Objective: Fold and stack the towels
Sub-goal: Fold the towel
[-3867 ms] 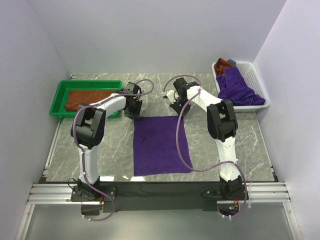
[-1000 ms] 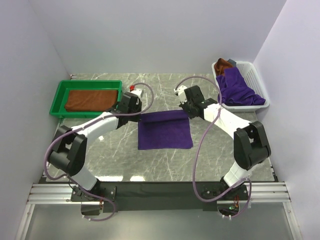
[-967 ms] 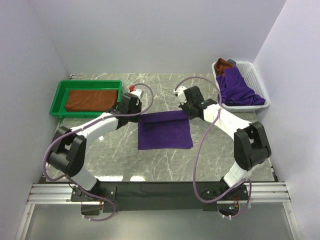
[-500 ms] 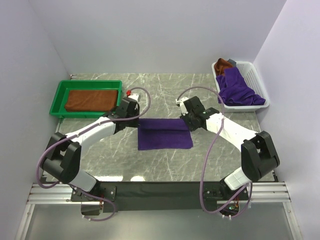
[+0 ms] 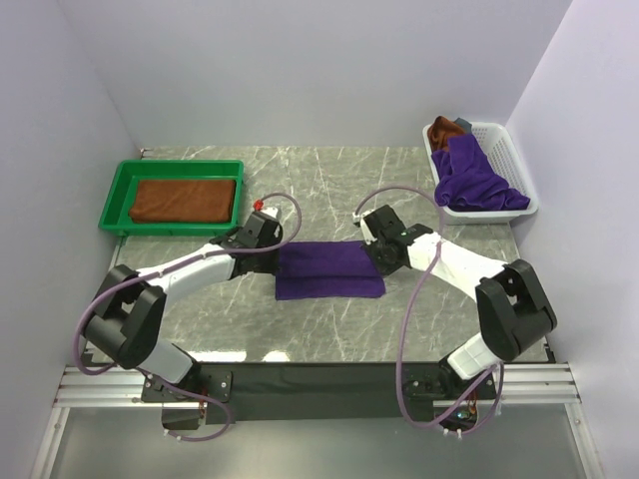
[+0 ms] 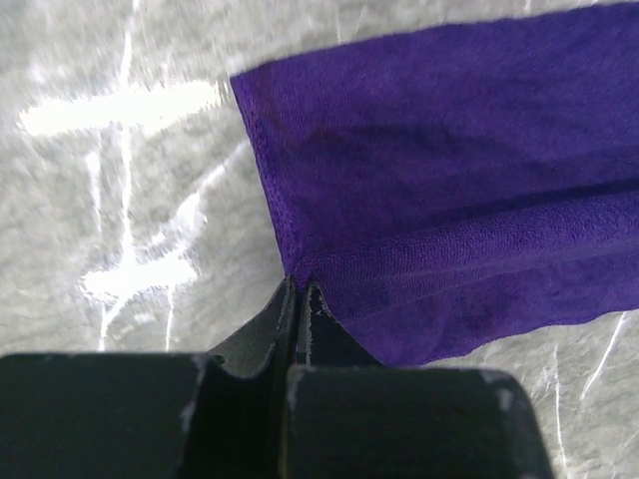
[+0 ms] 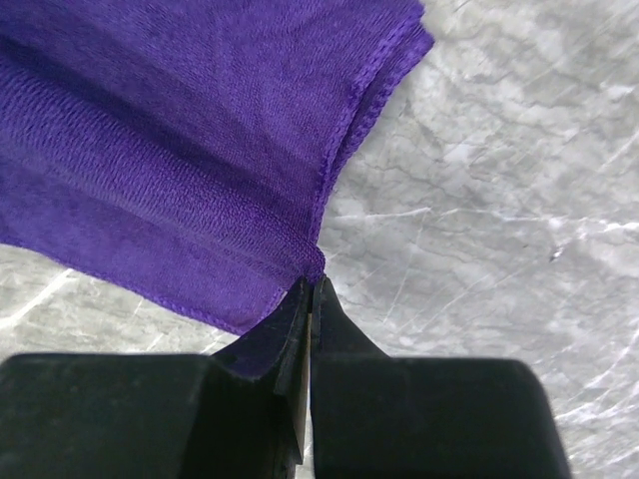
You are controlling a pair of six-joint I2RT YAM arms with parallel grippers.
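A deep purple towel (image 5: 329, 269) lies mid-table, its far half doubled over the near half. My left gripper (image 5: 272, 257) is shut on that towel's left corner (image 6: 300, 269). At the right corner (image 7: 318, 267), my right gripper (image 5: 384, 257) is shut on the same cloth. Both pinch the upper layer just above the lower one. A folded rust-brown towel (image 5: 182, 198) rests in the green tray (image 5: 115, 200). Another purple towel (image 5: 474, 178) and a brown one (image 5: 442, 128) sit heaped in the white basket (image 5: 509, 150).
A small grey item (image 5: 462, 123) sits at the basket's far end. White walls close in the marble table on three sides. The arm bases and a metal rail (image 5: 319, 384) run along the near edge.
Both grippers have drawn the towel's far edge toward the near side and raised it a little, so the purple towel now lies folded in half. Both stay shut on its corners.
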